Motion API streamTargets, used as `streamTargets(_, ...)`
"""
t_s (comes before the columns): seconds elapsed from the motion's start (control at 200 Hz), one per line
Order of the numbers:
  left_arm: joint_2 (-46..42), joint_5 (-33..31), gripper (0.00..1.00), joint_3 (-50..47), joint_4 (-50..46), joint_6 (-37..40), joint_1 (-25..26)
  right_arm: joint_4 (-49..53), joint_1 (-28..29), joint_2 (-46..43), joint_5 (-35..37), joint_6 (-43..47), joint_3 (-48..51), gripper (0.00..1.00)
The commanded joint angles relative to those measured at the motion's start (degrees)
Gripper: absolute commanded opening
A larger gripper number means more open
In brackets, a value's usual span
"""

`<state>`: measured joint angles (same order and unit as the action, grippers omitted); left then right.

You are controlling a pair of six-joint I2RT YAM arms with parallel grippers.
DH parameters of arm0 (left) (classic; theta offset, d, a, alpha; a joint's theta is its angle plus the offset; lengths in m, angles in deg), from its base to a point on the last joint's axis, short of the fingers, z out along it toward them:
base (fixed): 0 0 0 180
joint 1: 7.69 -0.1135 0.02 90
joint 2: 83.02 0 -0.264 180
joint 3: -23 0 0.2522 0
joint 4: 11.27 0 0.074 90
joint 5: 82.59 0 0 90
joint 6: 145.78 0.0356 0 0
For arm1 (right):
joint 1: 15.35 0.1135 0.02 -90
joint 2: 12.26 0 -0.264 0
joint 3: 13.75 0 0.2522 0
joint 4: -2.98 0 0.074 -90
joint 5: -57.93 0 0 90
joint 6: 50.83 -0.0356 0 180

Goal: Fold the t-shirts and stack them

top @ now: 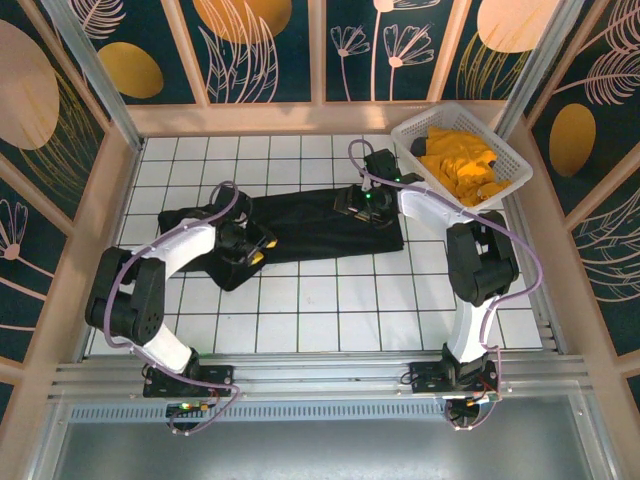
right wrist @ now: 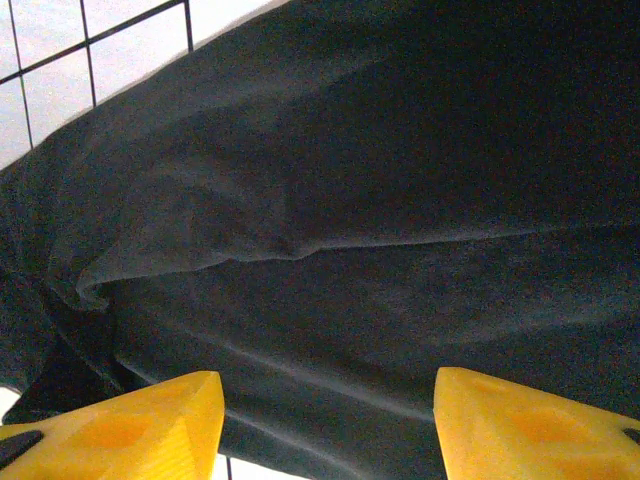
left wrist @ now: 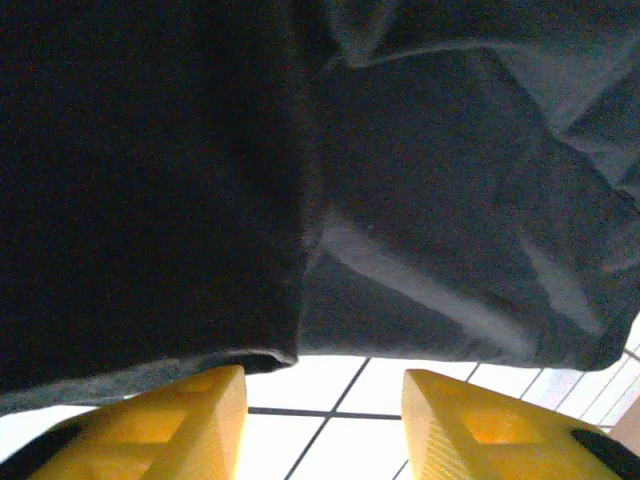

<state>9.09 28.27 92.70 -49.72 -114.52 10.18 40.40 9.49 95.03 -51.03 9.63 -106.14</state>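
White lattice basket (top: 497, 143) at far right, gridded white tabletop (top: 320, 300), floral walls (top: 260, 50)

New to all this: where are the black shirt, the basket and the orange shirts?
black shirt (top: 300, 222), top view, its middle
basket (top: 422, 116), top view, its far rim
orange shirts (top: 458, 165), top view, middle of the pile

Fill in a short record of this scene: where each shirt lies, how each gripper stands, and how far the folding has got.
black t-shirt: spread across the middle of the table, rumpled at its left end
orange-yellow shirts: heaped unfolded in the basket
basket place: far right corner
left gripper: open, at the black t-shirt's left part
right gripper: open, over its right end
stack: not yet begun
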Motion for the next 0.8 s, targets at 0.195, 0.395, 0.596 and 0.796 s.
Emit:
streamTargets(0.195,-2.4,-11.6,0.33,9.7,-11.6,6.3,-3.1,-2.2,0.3,-1.6,-0.7,-1.7,-0.1,0.56)
streamTargets(0.395,4.2,-15.0,0.43,12.9,-15.3,13.3,-4.5,-1.2,0.8,-1.4,-0.5,-1.2,-1.6,0.56)
streamTargets(0.596,5.7,-9.6,0.31,7.2,-9.5,15.4,-3.9,-1.6,0.7,-2.1,-0.4,-1.6,-0.5,0.56)
streamTargets(0.796,9.2,-9.2,0.04,3.5,-8.8,14.7,0.4,-2.0,0.8,-2.1,-0.4,-1.7,0.0,0.56)
